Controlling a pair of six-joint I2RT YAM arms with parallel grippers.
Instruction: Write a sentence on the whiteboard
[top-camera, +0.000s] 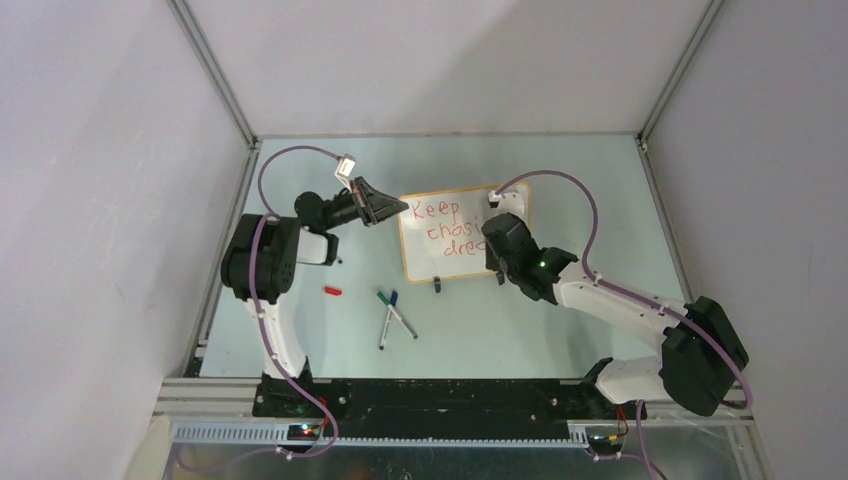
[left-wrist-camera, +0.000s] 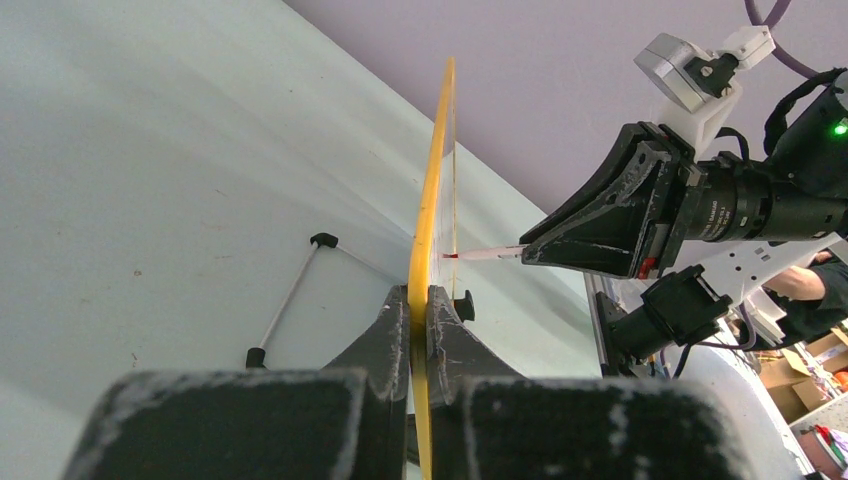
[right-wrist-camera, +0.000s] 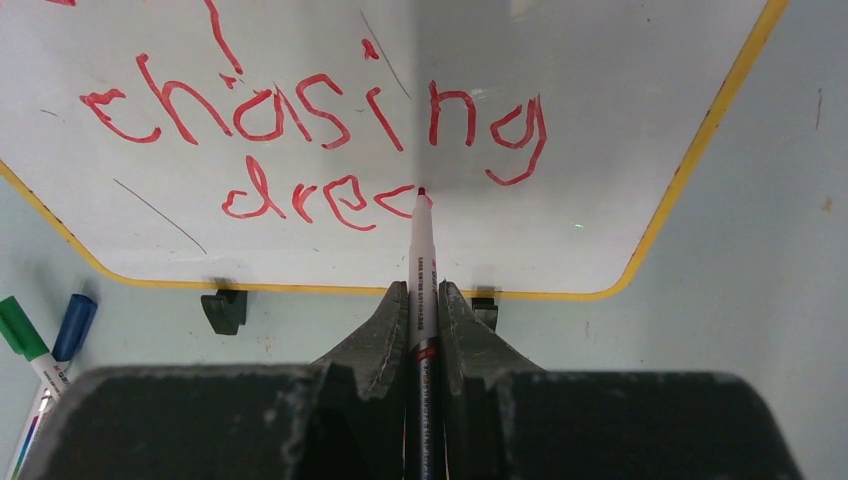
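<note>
The whiteboard (top-camera: 425, 262) stands on the table in a thin orange-yellow frame. My left gripper (top-camera: 400, 208) is shut on its left edge; in the left wrist view the jaws (left-wrist-camera: 420, 292) pinch the frame (left-wrist-camera: 432, 200). The sentence (top-camera: 440, 212) is in red: "Keep", "chasing" (right-wrist-camera: 300, 110), and below that "dre" plus a partial letter. My right gripper (right-wrist-camera: 424, 290) is shut on a white red-tipped marker (right-wrist-camera: 421, 240). The marker's tip touches the board at the end of the third line. In the top view my right gripper (top-camera: 497, 250) hides the ends of the lower lines.
A green-capped marker (top-camera: 381, 297) and a blue-capped marker (top-camera: 393, 297) lie crossed on the table in front of the board. A red cap (top-camera: 333, 291) lies to their left. Two black clip feet (right-wrist-camera: 223, 308) hold the board's lower edge. Enclosure walls close in both sides.
</note>
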